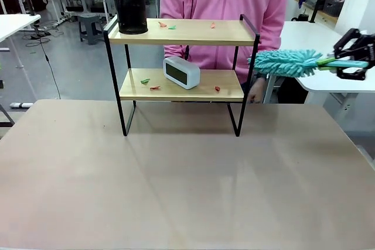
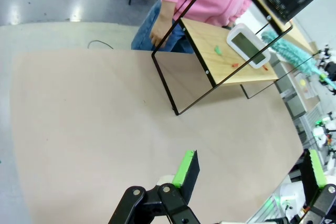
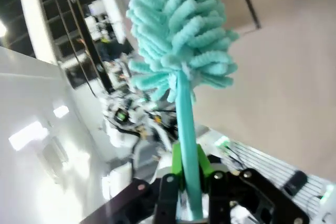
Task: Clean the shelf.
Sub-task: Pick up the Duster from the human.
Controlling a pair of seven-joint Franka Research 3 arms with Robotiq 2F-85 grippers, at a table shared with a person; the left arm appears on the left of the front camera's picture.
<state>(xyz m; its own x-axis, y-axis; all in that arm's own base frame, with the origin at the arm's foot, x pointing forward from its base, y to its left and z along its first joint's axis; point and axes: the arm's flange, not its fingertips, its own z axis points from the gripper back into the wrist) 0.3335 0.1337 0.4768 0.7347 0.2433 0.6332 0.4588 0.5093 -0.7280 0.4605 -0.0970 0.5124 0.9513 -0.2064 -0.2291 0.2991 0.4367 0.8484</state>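
The shelf stands mid-table, two light wooden boards in a black frame, with small red and green scraps on both boards. At the far right my right gripper is shut on the handle of a teal fluffy duster, held level, its head just right of the shelf's frame between the two boards. In the right wrist view the duster rises from the shut gripper. My left gripper is open above the bare table, well short of the shelf.
A black mesh cup stands on the top board's left end, and a white clock on the lower board. A person in pink stands behind the shelf, one hand by its right rear leg. The brown table is bare in front.
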